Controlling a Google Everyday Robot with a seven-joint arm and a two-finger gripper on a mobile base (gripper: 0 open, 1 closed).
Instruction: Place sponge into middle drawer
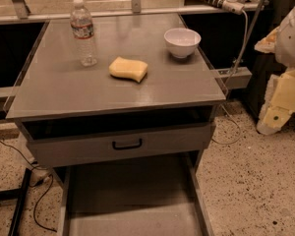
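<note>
The pale yellow sponge [129, 69] lies flat on the grey cabinet top [88, 90], near its middle, between a water bottle and a white bowl. The middle drawer [132, 193] is pulled out toward me at the bottom of the view, with its smooth grey floor bare. My gripper [275, 113] hangs at the right edge of the view, beside the cabinet and over the floor. It is well to the right of the sponge and holds nothing that I can see.
A clear water bottle [83, 32] stands upright at the back left of the top. A white bowl [182, 42] sits at the back right. A grey drawer front with a black handle [127, 144] sits above the open drawer. Cables run along the speckled floor at the left.
</note>
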